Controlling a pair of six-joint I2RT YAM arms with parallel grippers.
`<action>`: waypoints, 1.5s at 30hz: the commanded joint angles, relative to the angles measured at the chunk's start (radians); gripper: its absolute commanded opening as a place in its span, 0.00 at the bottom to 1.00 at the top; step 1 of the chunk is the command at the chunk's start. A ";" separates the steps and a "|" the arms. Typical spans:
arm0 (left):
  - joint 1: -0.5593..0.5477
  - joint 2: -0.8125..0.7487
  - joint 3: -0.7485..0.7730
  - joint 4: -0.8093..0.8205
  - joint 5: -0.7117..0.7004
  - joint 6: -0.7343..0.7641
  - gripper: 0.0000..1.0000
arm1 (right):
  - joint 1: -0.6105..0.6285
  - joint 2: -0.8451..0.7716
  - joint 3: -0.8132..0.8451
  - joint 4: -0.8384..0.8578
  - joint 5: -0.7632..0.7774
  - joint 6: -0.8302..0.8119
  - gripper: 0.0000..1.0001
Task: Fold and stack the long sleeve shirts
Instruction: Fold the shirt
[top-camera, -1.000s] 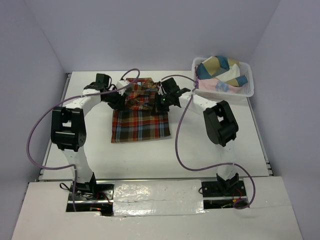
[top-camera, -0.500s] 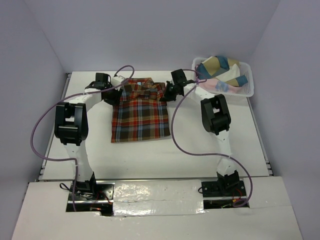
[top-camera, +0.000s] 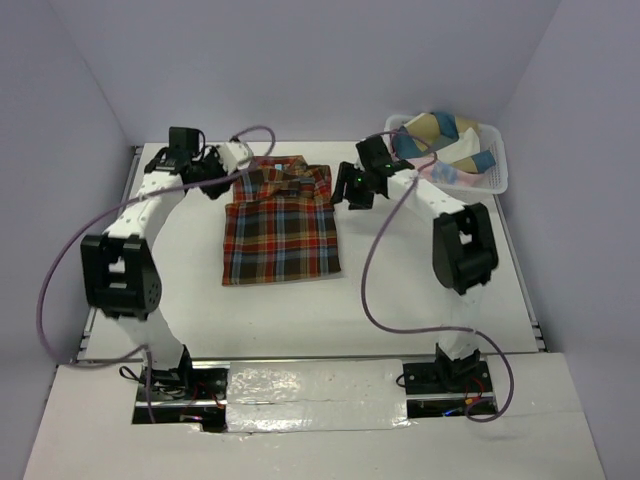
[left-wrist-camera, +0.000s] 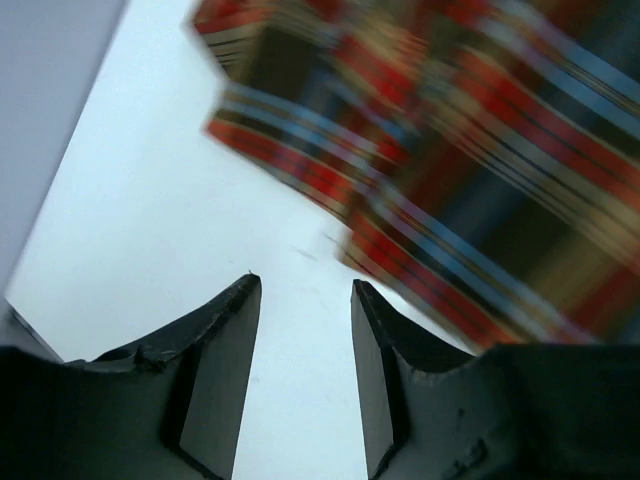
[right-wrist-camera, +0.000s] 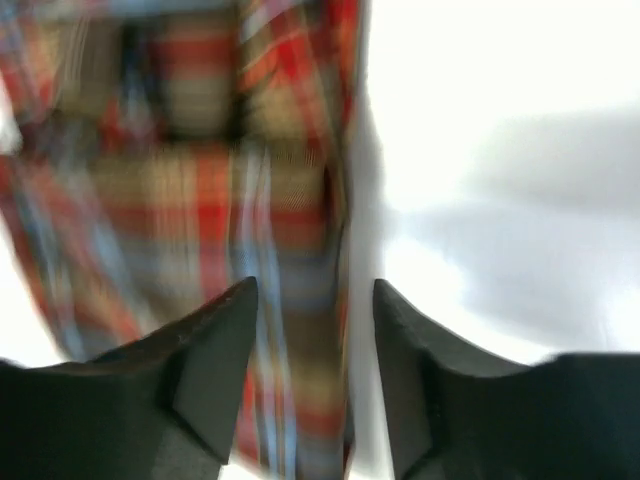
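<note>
Over on the left, the left arm (top-camera: 130, 215) reaches up the left side of the white counter (top-camera: 300, 320) and bends in toward the far edge. Its jaws are just beside the shirt's (top-camera: 280, 225) far left corner, up by the collar. From its wrist camera those jaws stand apart with only bare counter between them, gripping nothing, and the plaid cloth lies just ahead and off to their right. A purple cable (top-camera: 60, 270) loops out wide from that arm. The shirt is folded into a neat upright rectangle, red-orange, brown and blue plaid. It lies flat in the middle of the counter toward the far edge, with the collar end farthest from the arms and a little rumpled. The right arm (top-camera: 460, 245) comes up the right side and leans in, and its jaws are just beside the shirt's far right corner. The wrist view there is blurred, but the jaws are plainly parted and hold nothing, and the shirt's right edge runs beneath the gap between them. In the far right corner of the counter sits a white lattice basket (top-camera: 480, 186) with a heap of cloths (top-camera: 440, 135) in teal, tan, pink and white. It is well apart from the shirt.
</note>
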 joint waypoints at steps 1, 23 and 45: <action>-0.045 -0.215 -0.177 -0.331 0.223 0.596 0.54 | 0.014 -0.204 -0.167 -0.015 -0.046 -0.083 0.67; -0.194 -0.481 -0.903 0.026 0.065 0.867 0.74 | 0.110 -0.265 -0.657 0.221 -0.307 0.053 0.68; -0.194 -0.530 -0.797 -0.053 0.030 0.726 0.00 | 0.096 -0.315 -0.628 0.152 -0.338 -0.037 0.00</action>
